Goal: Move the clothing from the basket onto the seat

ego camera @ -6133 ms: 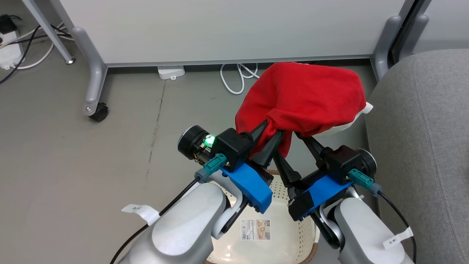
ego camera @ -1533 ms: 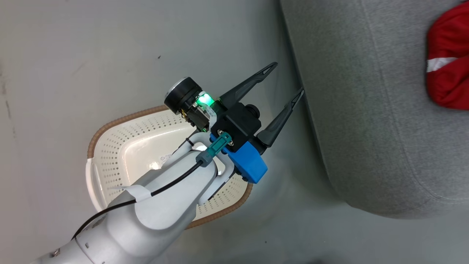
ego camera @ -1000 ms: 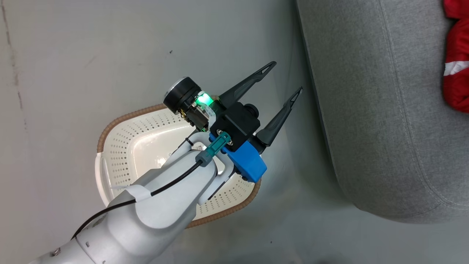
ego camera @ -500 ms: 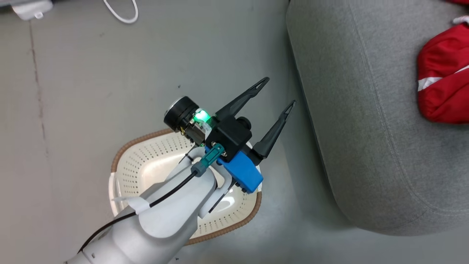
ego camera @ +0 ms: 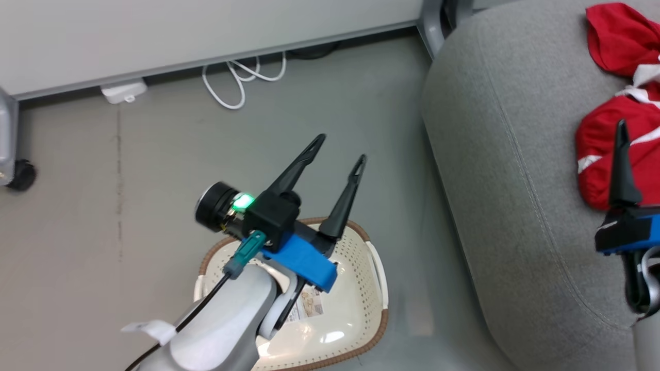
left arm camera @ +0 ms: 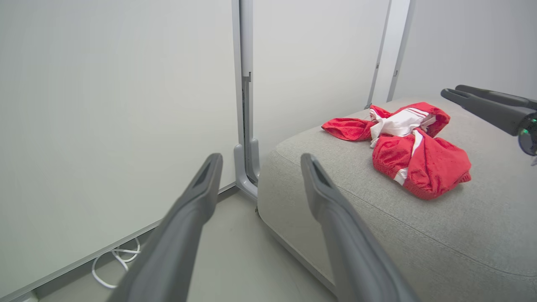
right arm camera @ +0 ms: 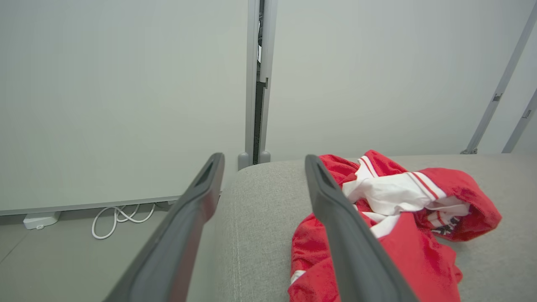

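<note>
Red clothing (ego camera: 598,149) bunched on grey seat (ego camera: 515,154), cream basket (ego camera: 363,288) on floor (ego camera: 129,216) beside it, left tool (ego camera: 342,147) spread above basket, right tool (right arm camera: 263,158) spread by clothing

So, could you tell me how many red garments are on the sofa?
2, it seems, bunched together on the sofa: the nearer garment with white stripes, the farther garment touching it behind. Folds could hide more.

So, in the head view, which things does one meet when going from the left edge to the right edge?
caster wheel → white box → left hand → seat → clothing
</note>
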Robot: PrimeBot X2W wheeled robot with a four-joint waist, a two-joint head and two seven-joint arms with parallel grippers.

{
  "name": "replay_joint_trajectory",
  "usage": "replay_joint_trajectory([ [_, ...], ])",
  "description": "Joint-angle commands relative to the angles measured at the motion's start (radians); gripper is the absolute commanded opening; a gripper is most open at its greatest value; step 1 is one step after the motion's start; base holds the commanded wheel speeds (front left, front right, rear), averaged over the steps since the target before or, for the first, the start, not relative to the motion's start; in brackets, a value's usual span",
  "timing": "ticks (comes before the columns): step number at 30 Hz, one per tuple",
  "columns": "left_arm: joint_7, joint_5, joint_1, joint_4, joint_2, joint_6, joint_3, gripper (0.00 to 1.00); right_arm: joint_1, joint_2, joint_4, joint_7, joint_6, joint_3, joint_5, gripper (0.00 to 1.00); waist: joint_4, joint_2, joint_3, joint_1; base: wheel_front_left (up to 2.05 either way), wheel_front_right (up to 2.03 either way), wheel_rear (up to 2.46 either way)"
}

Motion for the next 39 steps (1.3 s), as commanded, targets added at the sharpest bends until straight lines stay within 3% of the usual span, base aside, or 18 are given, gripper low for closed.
replay_joint_trajectory([
  [1, -0.004, 0.010, 0.032, -0.011, 0.009, 0.006, 0.023, 1.00, 0.033, 0.009, -0.019, 0.000, 0.000, 0.009, 0.004, 1.00, 0.039, 0.0000, -0.041, 0.0001, 0.00, 0.00, 0.00],
  [9, -0.004, 0.064, 0.175, -0.079, 0.013, 0.009, 0.203, 1.00, 0.145, 0.062, -0.142, 0.000, 0.000, 0.081, 0.019, 1.00, 0.108, 0.0000, -0.120, 0.0001, 0.00, 0.00, 0.00],
  [19, -0.004, 0.148, 0.330, -0.128, -0.009, -0.021, 0.414, 1.00, 0.256, 0.112, -0.219, 0.000, 0.000, 0.135, 0.009, 1.00, 0.172, 0.0000, -0.187, 0.0001, 0.00, 0.00, 0.00],
  [27, -0.004, 0.211, 0.430, -0.154, -0.041, -0.053, 0.556, 1.00, 0.328, 0.145, -0.265, 0.000, 0.000, 0.156, -0.007, 1.00, 0.183, 0.0000, -0.213, 0.0001, 0.00, 0.00, 0.00],
  [39, -0.005, 0.277, 0.545, -0.137, -0.083, -0.104, 0.669, 1.00, 0.418, 0.176, -0.268, 0.000, 0.000, 0.149, -0.020, 1.00, 0.173, 0.0000, -0.253, 0.0001, 0.00, 0.00, 0.00],
])
